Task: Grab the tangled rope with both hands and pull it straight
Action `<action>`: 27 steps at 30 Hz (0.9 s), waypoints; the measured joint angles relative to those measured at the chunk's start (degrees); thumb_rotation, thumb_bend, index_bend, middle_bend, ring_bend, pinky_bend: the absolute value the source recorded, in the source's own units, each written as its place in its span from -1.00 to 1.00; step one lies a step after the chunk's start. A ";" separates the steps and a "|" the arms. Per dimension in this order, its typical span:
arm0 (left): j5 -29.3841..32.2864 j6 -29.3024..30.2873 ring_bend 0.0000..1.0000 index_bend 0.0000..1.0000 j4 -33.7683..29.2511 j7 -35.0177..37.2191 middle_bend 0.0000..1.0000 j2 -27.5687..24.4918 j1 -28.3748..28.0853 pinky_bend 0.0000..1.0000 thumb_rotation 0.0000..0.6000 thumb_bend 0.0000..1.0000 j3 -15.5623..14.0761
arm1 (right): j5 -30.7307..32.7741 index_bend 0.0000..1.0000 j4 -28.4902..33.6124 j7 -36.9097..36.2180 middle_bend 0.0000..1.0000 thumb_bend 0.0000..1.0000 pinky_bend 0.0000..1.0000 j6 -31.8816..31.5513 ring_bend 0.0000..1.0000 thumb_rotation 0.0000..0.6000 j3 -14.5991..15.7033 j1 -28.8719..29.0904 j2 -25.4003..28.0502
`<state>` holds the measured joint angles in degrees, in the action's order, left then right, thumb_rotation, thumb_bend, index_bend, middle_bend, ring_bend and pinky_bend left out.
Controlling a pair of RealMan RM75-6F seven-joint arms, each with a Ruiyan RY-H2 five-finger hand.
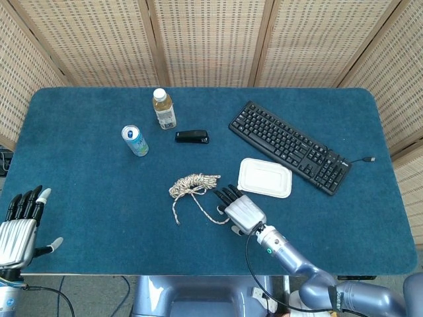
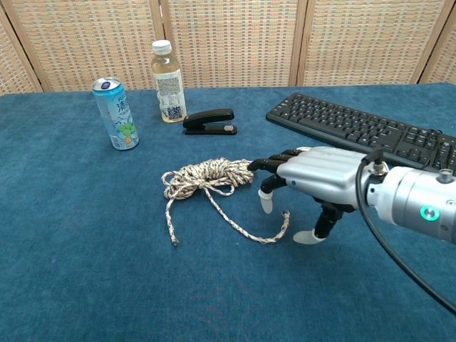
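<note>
Rope [image 1: 192, 187], a speckled braided cord, lies coiled with 2 loose tails on the fuzzy blue table [image 1: 79, 172]. Right hand [image 1: 242, 211] hovers spread and empty above 1 tail's end; left hand [image 1: 18, 224] hovers open at the table's edge.

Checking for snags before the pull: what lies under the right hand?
Under the right hand shows bare blue table and the rope tail's end by its thumb. The white lid behind is mostly hidden in the chest view.

A beige-and-brown flecked rope [image 2: 206, 178] lies on a deep blue felt table [image 1: 79, 165], beside a silver right hand [image 2: 313, 178] with black fingers tipped in white. Around them: a blue-and-green printed can [image 2: 116, 114], a pale yellow bottle [image 2: 168, 73] capped white, a black stapler [image 2: 209, 121], a black keyboard [image 1: 289, 146] and a white lid [image 1: 264, 177].
</note>
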<state>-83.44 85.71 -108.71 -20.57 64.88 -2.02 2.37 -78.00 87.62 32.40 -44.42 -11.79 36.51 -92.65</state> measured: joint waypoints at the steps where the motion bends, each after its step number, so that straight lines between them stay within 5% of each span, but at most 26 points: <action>1: 0.13 -0.05 -1.00 -1.00 0.01 -0.10 -1.00 0.04 -0.05 -1.00 1.00 -0.86 0.03 | 0.92 -0.22 -0.91 0.89 -1.00 -0.45 -1.00 0.10 -1.00 1.00 0.02 0.51 -0.96; 27: 1.53 -0.31 -1.00 -1.00 0.13 -1.09 -1.00 0.66 -0.69 -1.00 1.00 -0.86 -0.13 | 11.76 0.01 -4.95 8.64 -1.00 -0.30 -1.00 -1.45 -1.00 1.00 3.00 6.52 -6.89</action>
<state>-81.90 85.40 -108.58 -21.66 65.54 -2.71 2.24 -66.23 82.67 41.04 -45.86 -8.79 43.04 -99.54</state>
